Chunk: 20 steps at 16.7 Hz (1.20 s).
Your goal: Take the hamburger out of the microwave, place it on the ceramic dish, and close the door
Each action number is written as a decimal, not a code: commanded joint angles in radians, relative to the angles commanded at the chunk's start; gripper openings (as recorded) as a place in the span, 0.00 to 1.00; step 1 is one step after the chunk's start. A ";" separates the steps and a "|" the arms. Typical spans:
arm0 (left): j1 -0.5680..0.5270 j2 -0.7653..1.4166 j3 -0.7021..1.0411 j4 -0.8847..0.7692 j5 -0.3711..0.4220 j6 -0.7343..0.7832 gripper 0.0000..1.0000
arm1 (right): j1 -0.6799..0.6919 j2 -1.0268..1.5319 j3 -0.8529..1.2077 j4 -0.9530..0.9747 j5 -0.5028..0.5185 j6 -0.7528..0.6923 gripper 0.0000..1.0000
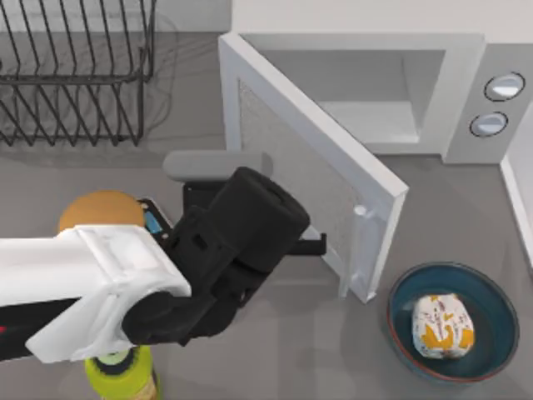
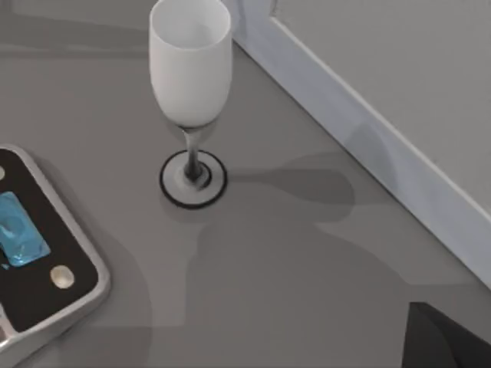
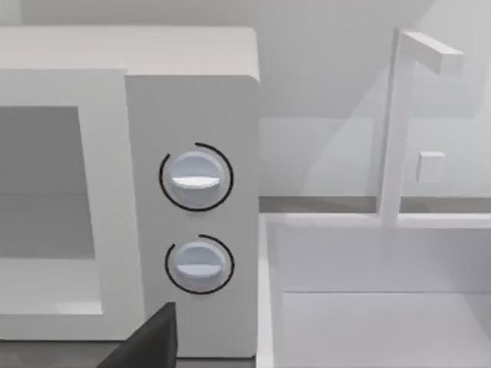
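The hamburger point(image 1: 443, 326) sits wrapped in the middle of the ceramic dish point(image 1: 493, 293), at the top view's lower right, just beside the free edge of the door point(image 1: 316, 158). So the first 2 steps look done, and the step in hand is the closing. The door stands swung wide out from the microwave point(image 1: 462, 100), whose pale cavity lies empty behind it, with the 2 dials point(image 3: 196, 178) on the panel at its right.

The left gripper point(image 1: 312, 244) reaches toward the door's outer face, near the bar handle point(image 1: 360, 250) — whether its fingers are spread or pinched I cannot tell. The wrist view beside it takes in a white wine glass point(image 2: 190, 73) and the corner of a kitchen scale point(image 2: 46, 261) standing near the door's foot.

The next move, I judge, calls for a push on the outer face, sweeping the door back toward the cavity — without catching the glass or nudging the dish.
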 joint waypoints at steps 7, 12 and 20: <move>-0.061 0.111 0.118 -0.050 -0.035 -0.059 0.00 | 0.000 0.000 0.000 0.000 0.000 0.000 1.00; -0.156 0.293 0.345 -0.136 -0.092 -0.151 0.00 | 0.000 0.000 0.000 0.000 0.000 0.000 1.00; -0.178 0.348 0.408 -0.169 -0.104 -0.177 0.00 | 0.000 0.000 0.000 0.000 0.000 0.000 1.00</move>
